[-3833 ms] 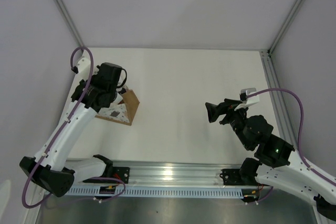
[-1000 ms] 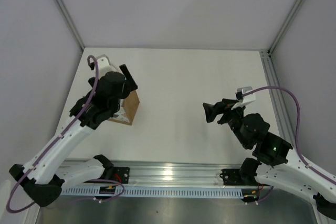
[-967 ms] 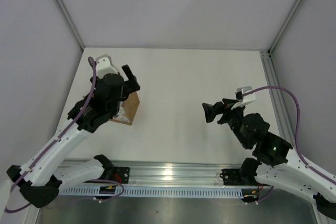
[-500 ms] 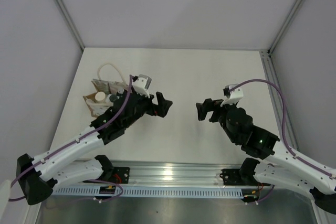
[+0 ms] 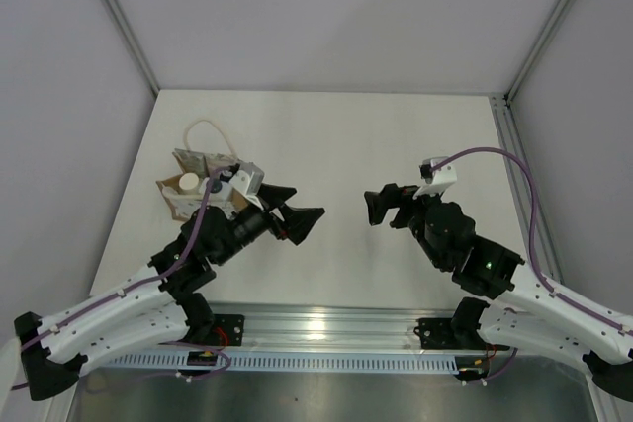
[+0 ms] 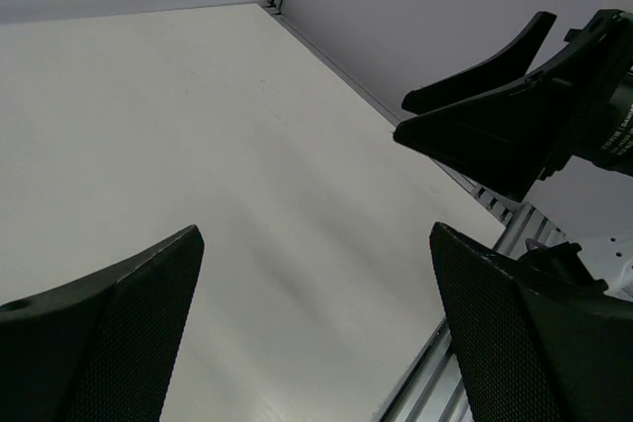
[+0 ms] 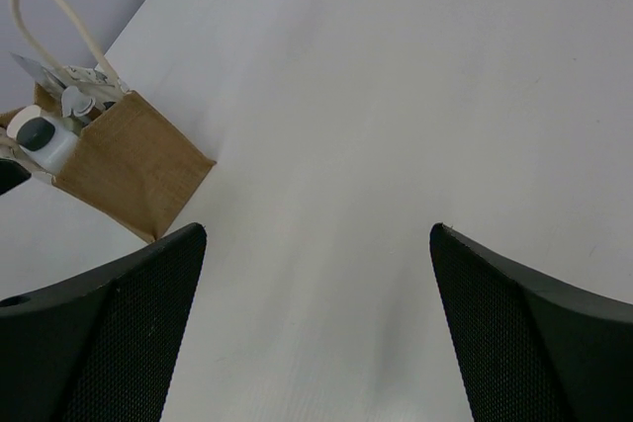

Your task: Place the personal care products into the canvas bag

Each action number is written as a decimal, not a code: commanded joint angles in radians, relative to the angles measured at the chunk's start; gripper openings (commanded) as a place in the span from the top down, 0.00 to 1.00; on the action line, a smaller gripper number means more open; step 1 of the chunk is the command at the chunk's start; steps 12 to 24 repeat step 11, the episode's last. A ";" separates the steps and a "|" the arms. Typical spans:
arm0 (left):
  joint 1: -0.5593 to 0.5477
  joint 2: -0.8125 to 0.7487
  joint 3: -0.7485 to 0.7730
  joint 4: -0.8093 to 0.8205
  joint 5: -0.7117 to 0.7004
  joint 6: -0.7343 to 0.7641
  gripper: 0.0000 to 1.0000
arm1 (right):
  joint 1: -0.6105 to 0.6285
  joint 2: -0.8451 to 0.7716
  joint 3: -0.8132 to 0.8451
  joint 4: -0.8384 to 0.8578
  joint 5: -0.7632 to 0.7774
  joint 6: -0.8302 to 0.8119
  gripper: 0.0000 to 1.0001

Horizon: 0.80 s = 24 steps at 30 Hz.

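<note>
Tan canvas bag stands upright, mouth upward, bottles inside standing caps-up. Left gripper and right gripper are both spread wide, empty.

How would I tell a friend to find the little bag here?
On the left side of the white table stands a small tan-brown canvas bag with a cream rope handle looped above it. It is the only brown thing there, with bottle caps showing inside.

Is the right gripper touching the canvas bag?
Apart. The right wrist view shows bare table between the open right gripper and the canvas bag.
</note>
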 commanded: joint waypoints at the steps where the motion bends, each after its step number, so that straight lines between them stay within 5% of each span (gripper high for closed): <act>1: -0.006 -0.012 -0.005 0.032 0.006 0.024 0.01 | 0.006 -0.001 0.002 0.061 0.010 -0.002 0.01; 24: -0.006 -0.015 -0.035 0.072 0.037 0.002 0.01 | 0.006 -0.056 -0.027 0.082 0.050 -0.018 0.00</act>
